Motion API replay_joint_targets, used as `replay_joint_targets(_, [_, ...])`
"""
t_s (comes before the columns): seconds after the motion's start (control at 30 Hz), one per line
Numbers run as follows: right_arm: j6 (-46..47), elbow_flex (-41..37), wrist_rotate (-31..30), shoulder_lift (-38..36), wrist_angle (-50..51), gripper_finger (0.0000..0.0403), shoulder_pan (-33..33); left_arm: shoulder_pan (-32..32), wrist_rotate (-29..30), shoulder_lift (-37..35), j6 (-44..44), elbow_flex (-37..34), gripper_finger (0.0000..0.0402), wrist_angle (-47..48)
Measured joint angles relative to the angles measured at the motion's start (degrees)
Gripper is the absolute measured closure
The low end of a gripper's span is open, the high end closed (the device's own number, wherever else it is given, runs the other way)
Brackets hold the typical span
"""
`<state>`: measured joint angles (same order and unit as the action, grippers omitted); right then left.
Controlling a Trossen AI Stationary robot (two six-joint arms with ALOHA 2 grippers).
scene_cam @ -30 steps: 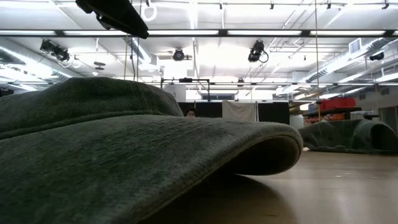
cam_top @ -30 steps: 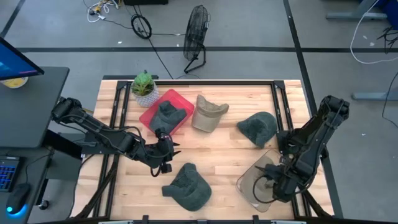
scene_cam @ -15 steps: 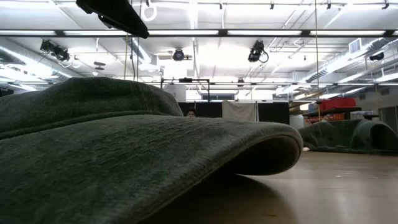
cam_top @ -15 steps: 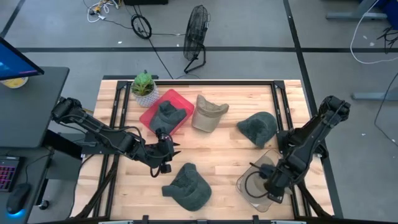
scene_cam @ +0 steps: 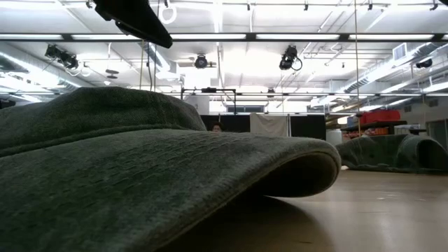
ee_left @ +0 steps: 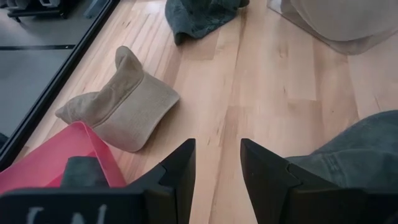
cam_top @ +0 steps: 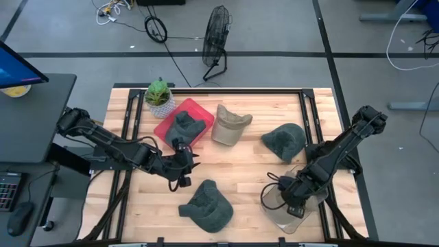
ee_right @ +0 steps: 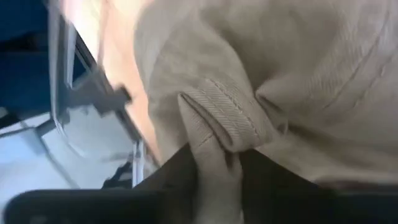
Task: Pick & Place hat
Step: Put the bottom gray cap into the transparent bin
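A beige hat [cam_top: 277,203] lies inside a clear bin [cam_top: 269,214] at the table's near right. My right gripper [cam_top: 293,199] hangs over it, pointing steeply down, shut on its cloth [ee_right: 214,158]. My left gripper [ee_left: 217,168] stands open above the bare wood left of centre [cam_top: 184,169], touching nothing. A dark green hat [cam_top: 206,206] rests on the table at the near edge and fills the low view [scene_cam: 140,168]. Another beige hat [cam_top: 230,123] and a dark green hat [cam_top: 285,140] lie farther back. A third green hat [cam_top: 184,127] sits in a red bin [cam_top: 168,120]. My right gripper pinches a raised fold of the beige hat's cloth, along a stitched seam edge [ee_right: 224,118], between its two fingers [ee_right: 180,174]. The fingers come from above, slanting down. The rest of the hat lies slack in the clear bin below them.
A potted plant [cam_top: 159,95] stands at the far left corner beside the red bin. Black rails [cam_top: 130,116] run along the table's left and right sides. Bare wood lies between the hats at the table's middle.
My right gripper has swung a little toward the table's left over the clear bin and has shut on the beige hat's cloth. The left arm has kept still.
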<state>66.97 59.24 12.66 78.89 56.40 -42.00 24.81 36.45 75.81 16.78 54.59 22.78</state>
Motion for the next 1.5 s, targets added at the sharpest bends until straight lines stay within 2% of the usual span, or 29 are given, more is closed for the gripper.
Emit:
replay_joint_targets(0.1, [-2.7, 0.0, -3.9, 0.0, -0.6, 0.0351, -0.1, -0.6, 0.0, 0.0, 0.2, 0.0, 0.0271, 0.0])
replay_joint_targets(0.23, [-3.2, -1.5, -4.9, 0.6, -1.4, 0.0391, 0.0, -0.6, 0.0, 0.0, 0.2, 0.0, 0.0271, 0.0])
replay_joint_targets(0.5, [-3.9, -7.1, -4.1, 3.3, -8.4, 0.0370, -0.1, -0.6, 0.0, 0.0, 0.6, 0.0, 0.0271, 0.1])
replay_joint_targets(0.67, [-4.0, -7.1, -3.8, 3.4, -8.6, 0.0381, 0.0, -0.6, 0.0, 0.0, 0.6, 0.0, 0.0271, 0.1])
replay_joint_targets(0.83, [-2.5, -4.2, 5.7, 3.4, -5.8, 0.0384, 1.5, -0.6, 0.0, 0.0, 0.6, 0.0, 0.0271, 0.1])
replay_joint_targets(0.93, [-2.2, -0.1, 6.3, 3.2, -3.3, 0.0373, 2.3, -0.6, 0.0, 0.0, 0.6, 0.0, 0.0271, 0.1])
replay_joint_targets(1.23, [-4.7, 12.4, -1.6, 3.0, 1.9, 0.0365, 2.8, -0.6, 0.0, 0.0, 0.6, 0.0, 0.0271, 0.0])
replay_joint_targets(1.4, [-6.9, 14.1, -5.3, 2.9, -1.9, 0.0367, 2.7, -0.6, 0.0, 0.0, 0.6, 0.0, 0.0271, 0.0])
replay_joint_targets(1.5, [-9.1, 13.9, -11.6, 3.0, -5.4, 0.0367, 2.8, -0.6, 0.0, 0.0, 0.6, 0.0, 0.0271, 0.0])
